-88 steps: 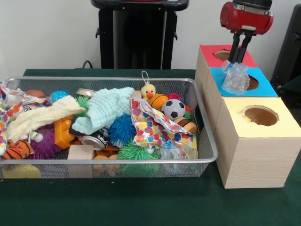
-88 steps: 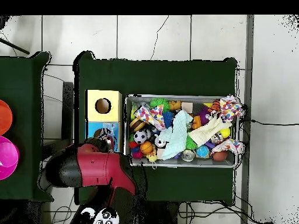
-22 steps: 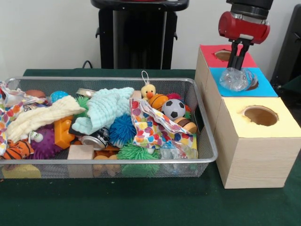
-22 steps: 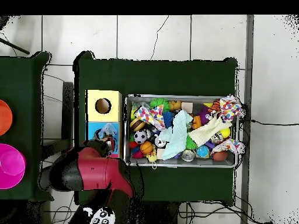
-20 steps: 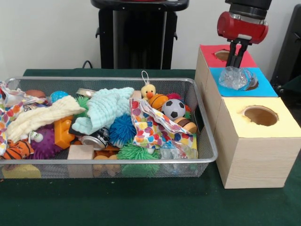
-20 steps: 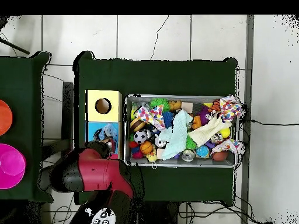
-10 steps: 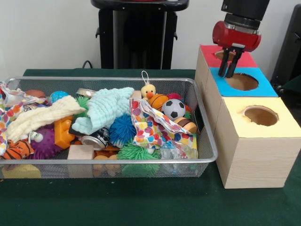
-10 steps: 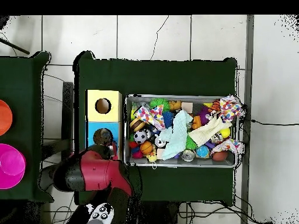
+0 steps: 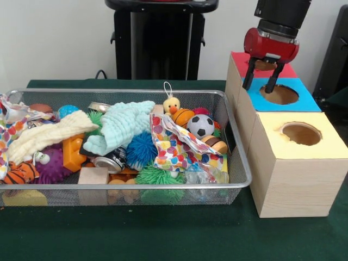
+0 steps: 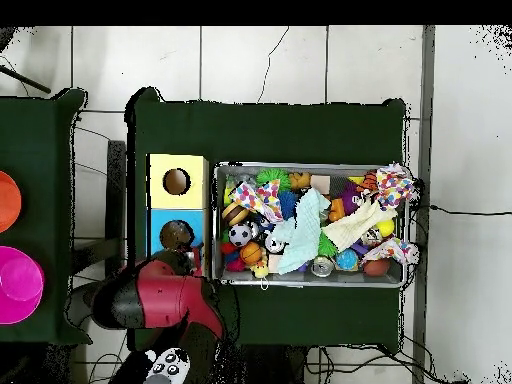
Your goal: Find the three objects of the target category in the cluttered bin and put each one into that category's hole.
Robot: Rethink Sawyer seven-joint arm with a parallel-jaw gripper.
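Observation:
My gripper [image 9: 260, 82] hangs open and empty just above the seam between the red box [image 9: 239, 58] and the blue box [image 9: 306, 100], a little left of the blue box's round hole [image 9: 279, 94]. No object shows in that hole. In the overhead view the arm's red head [image 10: 150, 297] covers the red box, and the blue box's hole [image 10: 176, 234] shows dark beside it. A crumpled piece of clear plastic [image 9: 198, 175] lies in the front right corner of the wire bin [image 9: 239, 163]. A metal can [image 9: 109, 161] lies on its side near the bin's front.
The yellow box with its own hole [image 9: 302, 133] stands nearest the camera. The bin holds spiky balls, a soccer ball [image 9: 200, 125], a duck toy [image 9: 172, 104], cloths, wooden blocks and confetti-print wrappers. Pink and orange bowls [image 10: 18, 285] sit on a side table.
The gripper held a crumpled clear plastic piece over the blue hole, then let it go. The plastic is out of sight. The gripper has opened, come down slightly and shifted left.

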